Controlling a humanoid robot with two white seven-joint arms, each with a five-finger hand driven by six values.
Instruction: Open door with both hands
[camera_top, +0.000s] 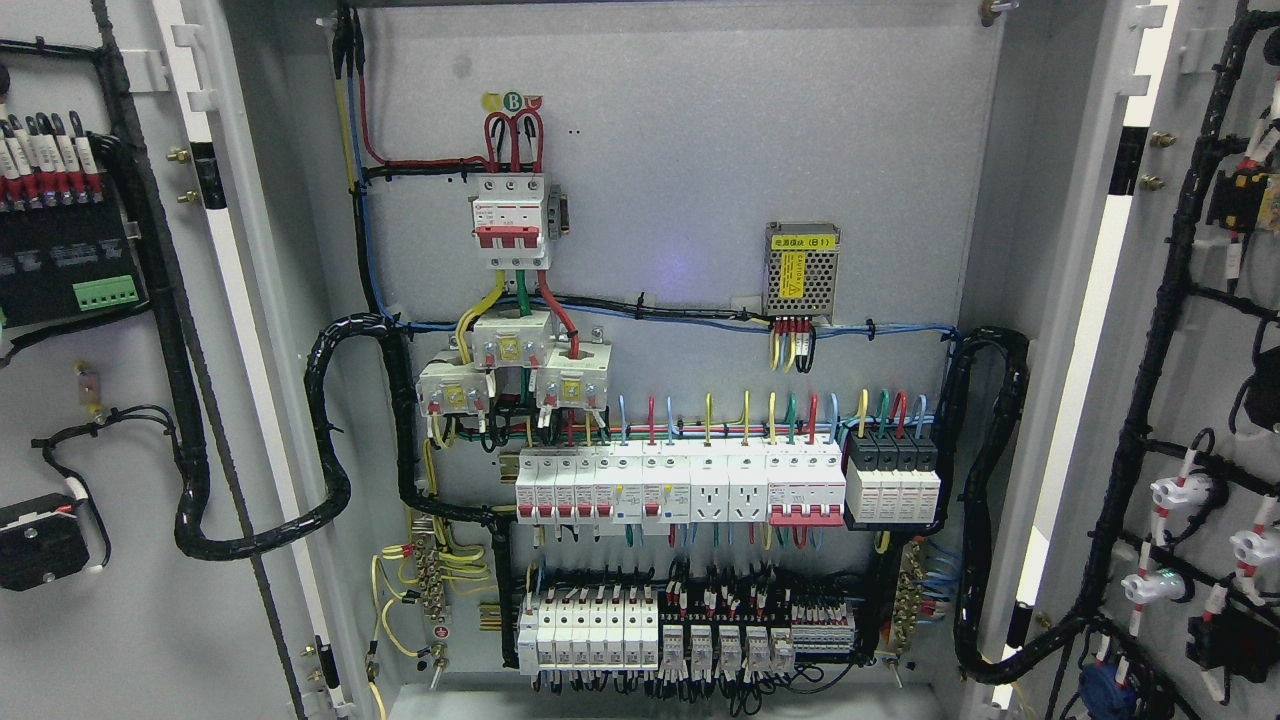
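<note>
A grey electrical cabinet stands with both doors swung wide open. The left door (150, 620) shows its inner face at the picture's left, with a black module and wiring on it. The right door (1110, 330) shows its inner face at the right, with black cable runs and white fittings. The cabinet's back panel (680, 130) is fully exposed. Neither of my hands nor arms shows in the head view.
On the back panel sit a red-and-white main breaker (511, 220), a small metal power supply (801, 270), a row of breakers (680, 485) and lower terminal blocks (690, 625). Thick black cable looms (330, 440) loop from the panel to each door.
</note>
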